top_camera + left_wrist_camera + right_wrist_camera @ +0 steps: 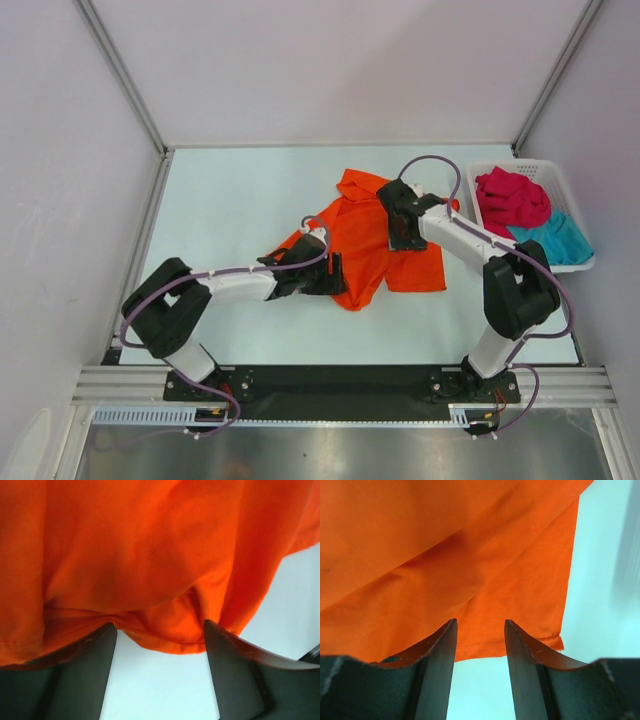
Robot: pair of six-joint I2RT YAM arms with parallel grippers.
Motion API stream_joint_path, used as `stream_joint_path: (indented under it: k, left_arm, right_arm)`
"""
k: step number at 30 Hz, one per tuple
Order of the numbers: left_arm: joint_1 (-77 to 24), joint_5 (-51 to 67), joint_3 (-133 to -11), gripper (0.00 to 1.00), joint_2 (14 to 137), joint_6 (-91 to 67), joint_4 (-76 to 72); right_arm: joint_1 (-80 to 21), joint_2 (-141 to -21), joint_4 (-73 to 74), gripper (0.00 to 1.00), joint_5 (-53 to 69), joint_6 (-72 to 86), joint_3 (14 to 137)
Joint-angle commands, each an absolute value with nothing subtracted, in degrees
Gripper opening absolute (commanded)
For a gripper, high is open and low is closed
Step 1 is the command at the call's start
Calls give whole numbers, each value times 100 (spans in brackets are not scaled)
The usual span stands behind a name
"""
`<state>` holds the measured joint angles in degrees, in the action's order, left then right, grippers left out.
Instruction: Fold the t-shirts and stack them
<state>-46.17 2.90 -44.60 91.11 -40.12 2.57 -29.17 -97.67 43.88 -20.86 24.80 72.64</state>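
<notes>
The bright orange t-shirt (365, 250) lies crumpled and partly spread on the table's middle. My left gripper (334, 273) is at its left edge, open wide. In the left wrist view (160, 630) a bunched orange hem (170, 635) sits between the fingertips. My right gripper (404, 238) is over the shirt's right part, open. In the right wrist view (480, 626) the flat stitched hem (480, 647) lies between the fingertips. The crimson red t-shirt (512, 197) and the teal blue t-shirt (553, 240) lie bunched in the basket.
The white lattice basket (540, 168) stands at the table's right edge, beside the right arm. Metal frame posts rise at the back corners. The pale table (230, 210) has white walls on three sides.
</notes>
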Motion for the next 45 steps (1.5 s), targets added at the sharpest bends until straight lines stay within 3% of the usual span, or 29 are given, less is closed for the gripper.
stream_joint_path:
  k: [1, 2, 3, 11, 22, 30, 45]
  left_arm:
    - [-4667, 368, -4552, 52, 9439, -3955, 202]
    - [-4667, 334, -4579, 19, 9431, -3981, 237]
    - [-4667, 256, -4623, 0, 9413, -3999, 394]
    - [-4457, -281, -5211, 0, 8738, -3727, 1343]
    - [-3130, -413, -6977, 0, 7330, -3006, 3225]
    - [-2392, -229, -6961, 0, 7286, -2918, 3331]
    - [-2189, -53, -6926, 0, 7383, -2795, 3270]
  right_arm:
    - [-2979, -9405, 4500, 48, -2101, 2593, 7313]
    - [-2971, -9361, 4526, 48, -2109, 2593, 7295]
    - [-2971, -9334, 4535, 48, -2118, 2593, 7269]
    - [-2979, -9053, 4597, 48, -2145, 2602, 7040]
    - [-3076, -8886, 4386, 49, -1855, 2725, 6619]
    - [-3252, -9184, 4386, 49, -1828, 2795, 6530]
    - [-3753, -10055, 4122, 48, -1512, 3006, 6645]
